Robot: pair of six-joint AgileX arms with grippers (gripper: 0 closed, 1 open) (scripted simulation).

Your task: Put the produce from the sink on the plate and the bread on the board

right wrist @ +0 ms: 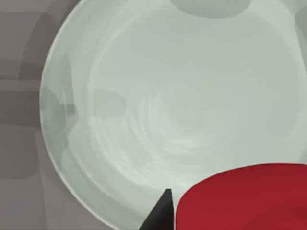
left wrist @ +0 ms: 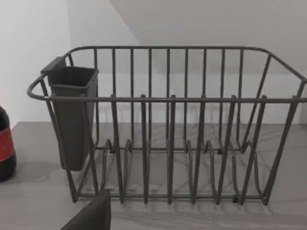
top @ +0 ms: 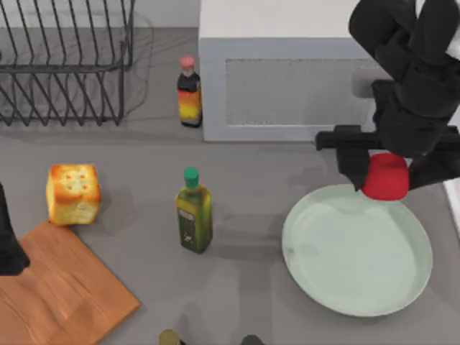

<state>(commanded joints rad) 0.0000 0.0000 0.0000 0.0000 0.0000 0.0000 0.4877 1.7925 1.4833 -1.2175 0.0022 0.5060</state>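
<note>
— While clamped in the right gripper above the far rim of the plate, where exactly sits the produce?
— Hangs over the plate's rim nearest the white box, not yet touching the dish. Pinched from both sides, fingers pressed against its red flanks.
— Handling?
— Smooth, rounded, probably light; likely to roll once released. Best set down low, nearer the plate's middle, grip kept across the widest part.
— And the bread?
— Well away from the plate, past the oil bottle, just beside the board, not on it. Looks soft and crushable; flat sides suit a gentle pinch.
— Left gripper?
— Parked beyond the board, facing the rack. Cannot tell whether spread or closed.
</note>
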